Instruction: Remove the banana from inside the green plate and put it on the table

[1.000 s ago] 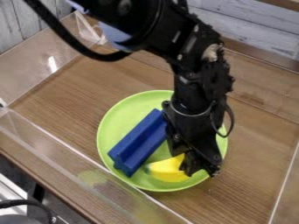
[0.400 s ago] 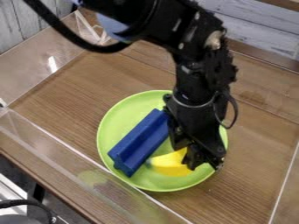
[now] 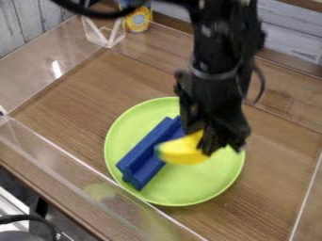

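Tool (image 3: 205, 141) pinches the banana (image 3: 186, 151), held above the green plate (image 3: 132, 127); carry it clear of the rim and blue block (image 3: 149, 151), then lower onto bare tabletop (image 3: 75, 89).

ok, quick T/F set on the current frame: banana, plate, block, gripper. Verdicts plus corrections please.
1. The gripper is shut on the banana. True.
2. The banana lies flat on the green plate. False: it is held in the gripper, lifted above the plate.
3. The blue block lies inside the plate. True.
4. The banana already rests on the table. False: it is over the plate, not on the wood.
5. The plate is red. False: lime green.
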Controlling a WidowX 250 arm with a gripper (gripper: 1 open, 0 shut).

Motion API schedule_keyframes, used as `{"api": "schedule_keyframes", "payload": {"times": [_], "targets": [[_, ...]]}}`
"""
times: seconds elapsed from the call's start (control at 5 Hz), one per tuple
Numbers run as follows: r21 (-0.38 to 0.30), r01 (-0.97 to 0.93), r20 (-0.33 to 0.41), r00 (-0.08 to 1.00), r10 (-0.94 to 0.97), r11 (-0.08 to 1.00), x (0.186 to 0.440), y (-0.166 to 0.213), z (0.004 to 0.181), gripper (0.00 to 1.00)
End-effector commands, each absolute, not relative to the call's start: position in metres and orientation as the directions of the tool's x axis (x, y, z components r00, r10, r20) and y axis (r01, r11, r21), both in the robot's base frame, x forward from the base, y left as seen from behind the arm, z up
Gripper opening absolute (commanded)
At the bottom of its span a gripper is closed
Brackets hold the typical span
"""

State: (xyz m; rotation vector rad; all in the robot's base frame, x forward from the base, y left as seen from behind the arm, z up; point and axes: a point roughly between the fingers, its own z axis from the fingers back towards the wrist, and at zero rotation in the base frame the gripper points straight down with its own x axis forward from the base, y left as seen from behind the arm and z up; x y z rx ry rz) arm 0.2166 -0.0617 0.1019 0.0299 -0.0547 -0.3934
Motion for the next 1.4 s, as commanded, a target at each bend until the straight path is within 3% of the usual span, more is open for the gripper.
{"api": "schedule_keyframes", "payload": {"times": [0.0,0.4,0.6,1.2], "targets": [[0.077,0.334,0.089,0.936,-0.340,0.939,0.227,-0.045,0.142,0.00],[0.135,0.283,0.103,0.949,-0.298,0.950,0.241,0.014,0.171,0.00],[0.148,0.281,0.121,0.946,-0.300,0.948,0.241,0.042,0.167,0.00],[0.152,0.287,0.160,0.937,-0.310,0.946,0.257,0.054,0.122,0.00]]}}
